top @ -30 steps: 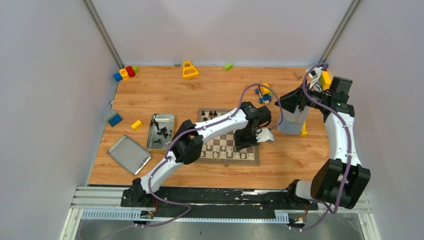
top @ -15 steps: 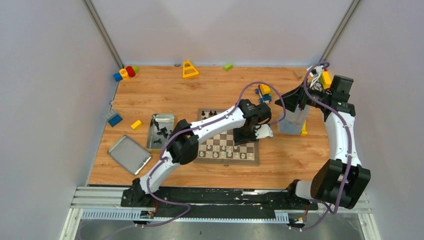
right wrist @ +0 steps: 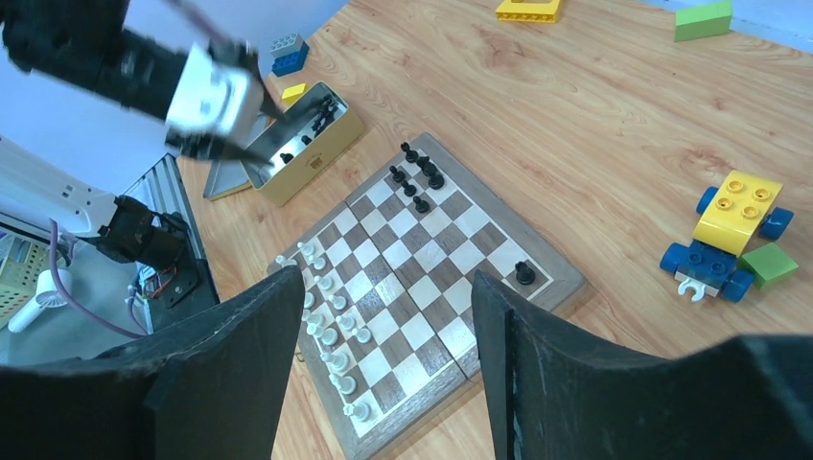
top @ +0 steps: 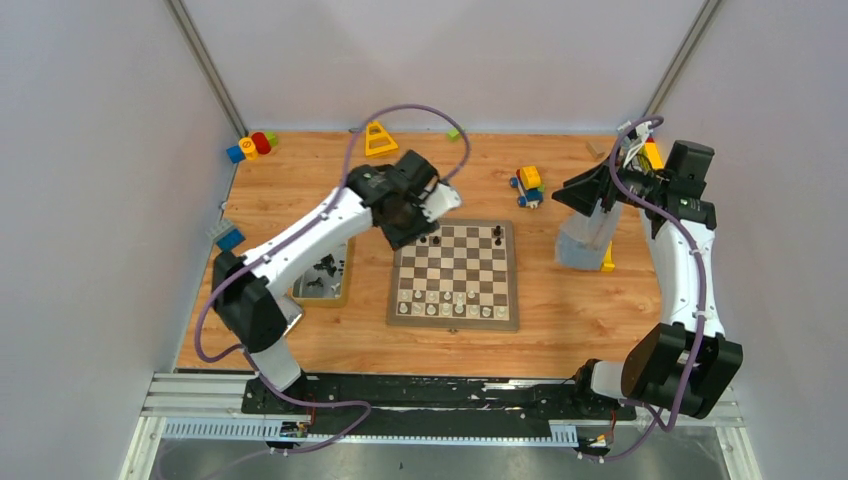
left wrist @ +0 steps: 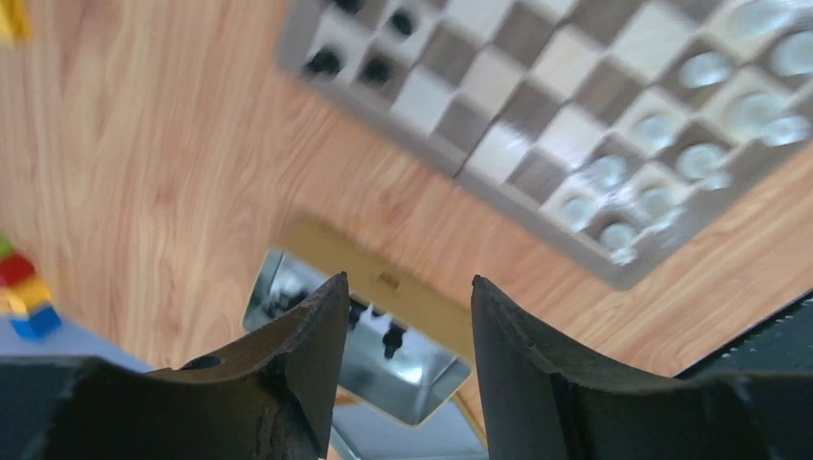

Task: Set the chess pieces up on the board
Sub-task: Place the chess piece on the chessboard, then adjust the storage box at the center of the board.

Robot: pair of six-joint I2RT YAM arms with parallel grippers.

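Presently: my left gripper (left wrist: 406, 284) spread, empty, aimed at the tin (left wrist: 422, 311).
I should centre on one black piece (left wrist: 391, 336) ahead between my fingers, clear of neighbours, then pinch.

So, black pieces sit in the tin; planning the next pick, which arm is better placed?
Left, most likely. The left pincer hangs open and empty near the tin, whose black pieces show in its wrist view. The right pincer sits past the board's opposite side.

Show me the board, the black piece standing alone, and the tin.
board (top: 458, 262), top external view, a bare middle square.
lone black piece (right wrist: 524, 274), right wrist view, its body.
tin (right wrist: 321, 158), right wrist view, its side wall.
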